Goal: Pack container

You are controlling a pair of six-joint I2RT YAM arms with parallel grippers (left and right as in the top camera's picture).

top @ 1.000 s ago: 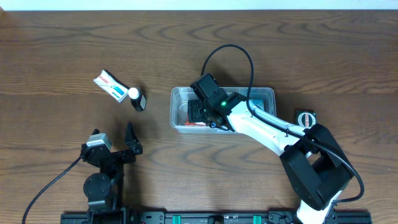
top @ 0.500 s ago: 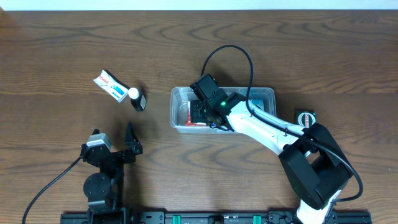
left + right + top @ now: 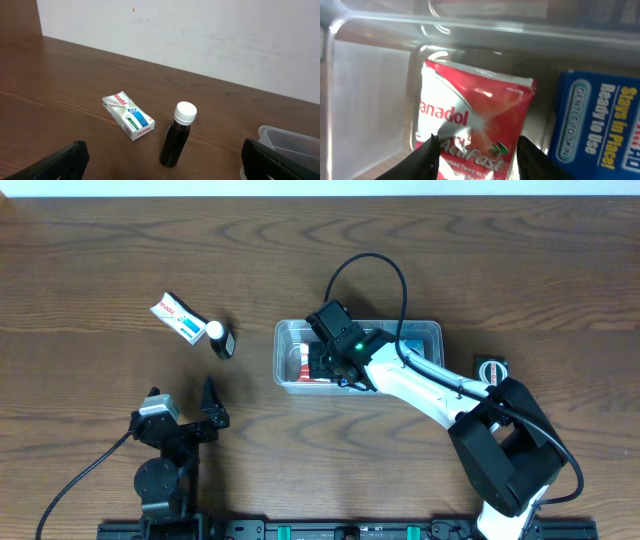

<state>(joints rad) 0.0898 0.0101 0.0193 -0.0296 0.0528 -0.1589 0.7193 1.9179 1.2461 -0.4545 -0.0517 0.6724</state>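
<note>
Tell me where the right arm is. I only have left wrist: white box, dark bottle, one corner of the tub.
Observer: Overhead shows the right gripper down inside the left end of the container.
Operator: Anything under it?
Observer: The right wrist view shows a red Panadol sachet lying on the container's floor.
Operator: Clamped on it?
Observer: No. The fingers stand apart, with the sachet showing between them.
</note>
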